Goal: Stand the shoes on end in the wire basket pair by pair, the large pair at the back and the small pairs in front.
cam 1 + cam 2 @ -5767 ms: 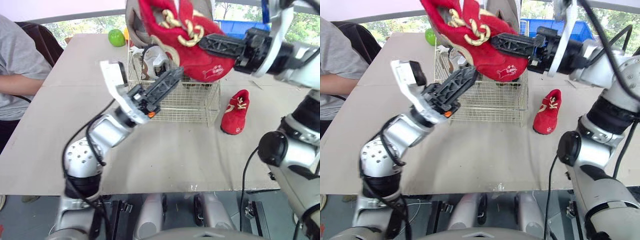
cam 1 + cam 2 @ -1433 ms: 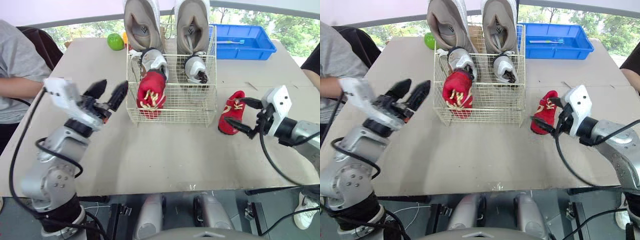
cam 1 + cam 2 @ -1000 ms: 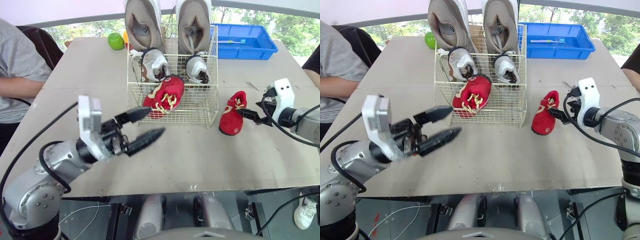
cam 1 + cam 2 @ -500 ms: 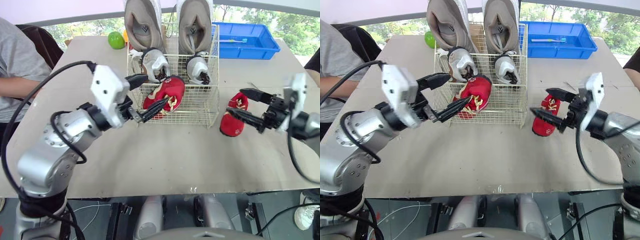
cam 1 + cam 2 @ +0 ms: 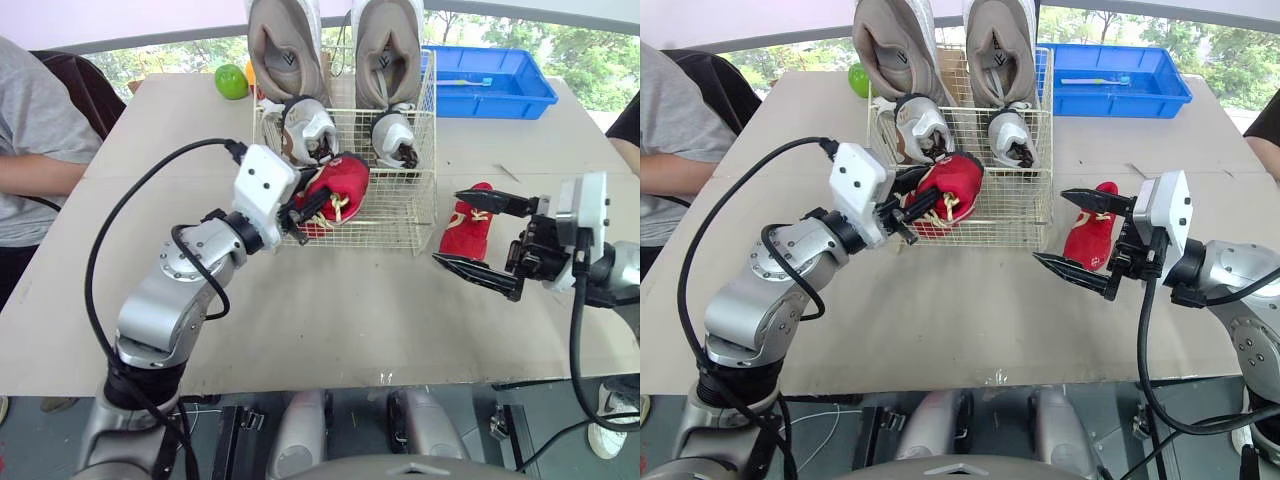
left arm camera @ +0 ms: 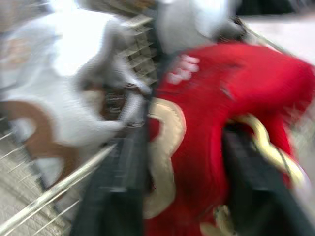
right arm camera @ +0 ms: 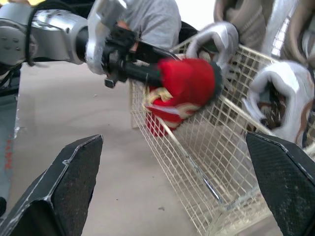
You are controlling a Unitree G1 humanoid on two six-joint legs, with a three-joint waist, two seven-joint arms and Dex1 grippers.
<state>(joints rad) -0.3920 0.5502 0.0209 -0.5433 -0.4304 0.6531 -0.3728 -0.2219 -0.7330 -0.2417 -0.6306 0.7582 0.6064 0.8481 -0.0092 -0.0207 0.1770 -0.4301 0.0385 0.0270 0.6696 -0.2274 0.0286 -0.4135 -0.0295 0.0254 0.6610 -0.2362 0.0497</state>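
Note:
The wire basket [image 5: 392, 218] holds a large grey pair [image 5: 286, 45] standing on end at the back. A small silver pair [image 5: 305, 128] stands in front of it. A red shoe [image 5: 340, 180] lies tilted at the basket's front left, and my left gripper [image 5: 308, 206] is shut on it, one black finger [image 6: 118, 196] on either side. The second red shoe [image 5: 464, 228] lies on the table right of the basket. My right gripper [image 5: 447, 228] hangs wide open just in front of that shoe, not touching it.
A green apple [image 5: 232, 80] sits at the far left of the table, and a blue tray [image 5: 490, 82] at the far right. A person in a grey shirt [image 5: 40, 140] sits at the table's left edge. Bare tabletop lies in front of the basket.
My left gripper has pushed in at the basket's front and closed on the tilted red shoe. My right gripper has dropped and opened wide by the other red shoe.

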